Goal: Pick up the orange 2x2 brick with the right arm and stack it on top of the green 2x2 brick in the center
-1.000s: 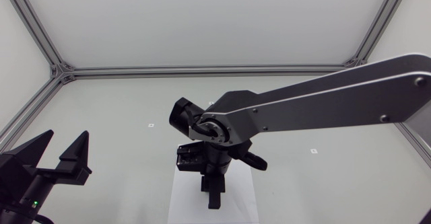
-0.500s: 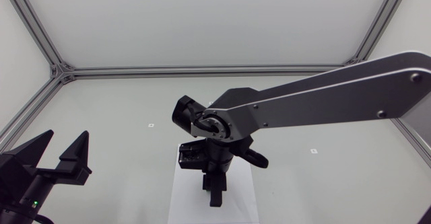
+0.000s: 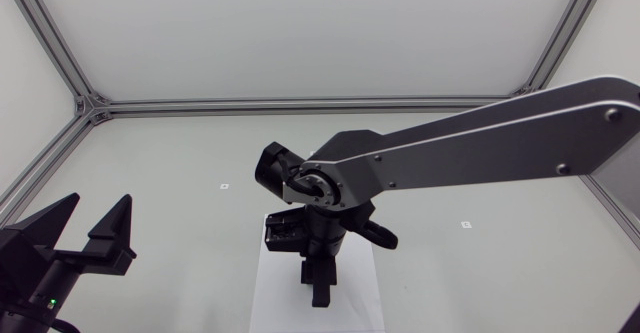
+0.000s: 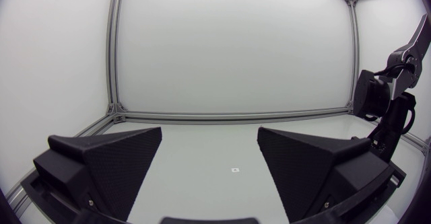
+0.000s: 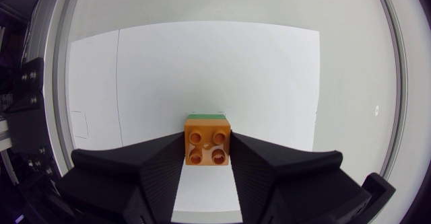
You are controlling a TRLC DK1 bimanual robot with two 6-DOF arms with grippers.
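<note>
R gripper (image 5: 208,158) is clamped on the orange 2x2 brick (image 5: 208,141): both wedge fingers (image 5: 158,170) press its two opposite sides, studs up, brick level. Directly under and just ahead of it a thin green edge shows, the green 2x2 brick (image 5: 206,116); orange sits square over it, edges lined up. Can't tell from the wrist view whether the two are fully seated or only touching.

Both bricks are over a white paper sheet (image 5: 202,62) lying flat on the table (image 3: 180,153), approx. mid-sheet side to side and toward the gripper's end of it.

From overhead, R arm (image 3: 480,158) comes in from the right edge and reaches to mid-table, wrist pointing down, w/ R gripper (image 3: 320,291) over the sheet (image 3: 270,293). Bricks aren't visible from there; wrist and fingers cover them.

L gripper (image 3: 90,223) is at the table's near left corner, well apart from the sheet, fingers spread wide, nothing between them. Its own camera shows the same: L gripper (image 4: 210,163) open, bare table ahead, R arm (image 4: 387,103) off to one side.

Small square marks dot the table: one (image 3: 225,186) left of centre, one (image 3: 465,224) right of the sheet.
</note>
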